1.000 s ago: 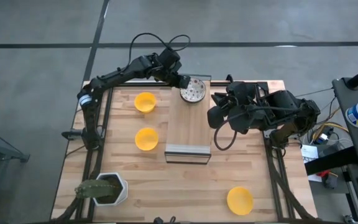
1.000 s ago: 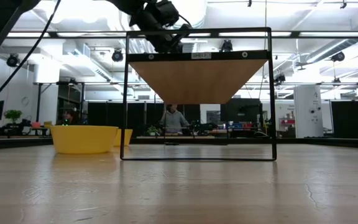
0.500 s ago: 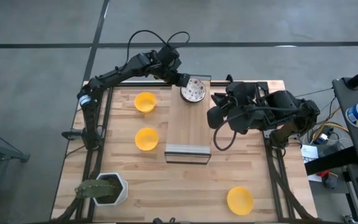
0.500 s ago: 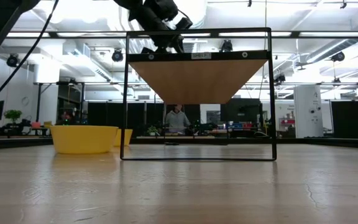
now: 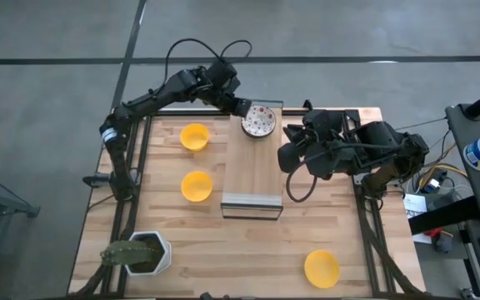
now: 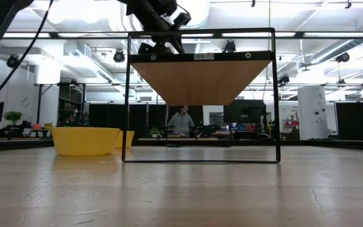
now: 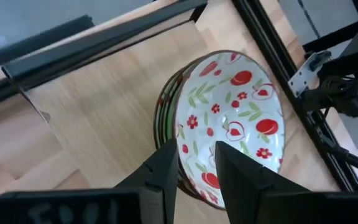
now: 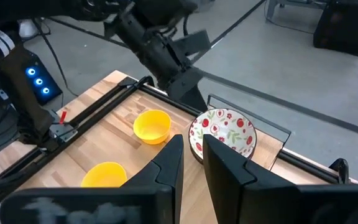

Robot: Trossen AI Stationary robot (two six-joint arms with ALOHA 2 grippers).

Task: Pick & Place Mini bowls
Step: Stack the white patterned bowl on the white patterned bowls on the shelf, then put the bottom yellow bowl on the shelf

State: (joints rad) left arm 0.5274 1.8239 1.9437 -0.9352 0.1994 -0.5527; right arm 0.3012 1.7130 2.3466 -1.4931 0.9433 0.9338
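Observation:
Patterned white bowls with red and green print (image 5: pixel 259 122) (image 7: pixel 229 124) (image 8: pixel 222 132) are nested in a stack on the far end of a raised wooden shelf (image 5: pixel 252 167). The top one lies tilted in the stack. My left gripper (image 5: pixel 242 108) (image 7: pixel 197 167) is open at the stack's far-left rim, one finger on either side of the top bowl's rim. Three yellow bowls stand on the table (image 5: pixel 194 137) (image 5: pixel 196 186) (image 5: pixel 322 268). My right gripper (image 5: pixel 288 157) (image 8: pixel 192 160), slightly open, hangs over the shelf's right side and holds nothing. My left gripper comes at the top patterned bowl's rim (image 7: pixel 188 152) slanting down from the far left, with one finger inside the bowl and one outside. Whether the fingers touch the rim I cannot tell. The bowl rests in the stack, tilted.
A white hexagonal pot with a cactus (image 5: pixel 140 252) stands at the near left corner. The shelf's black metal frame (image 6: pixel 200 94) stands mid-table; the low view shows two yellow bowls (image 6: pixel 86 140) to its left. People show in the room behind.
My left gripper has risen a little. The top patterned bowl has tipped slightly and now lies in the stack with its printed inside facing up.

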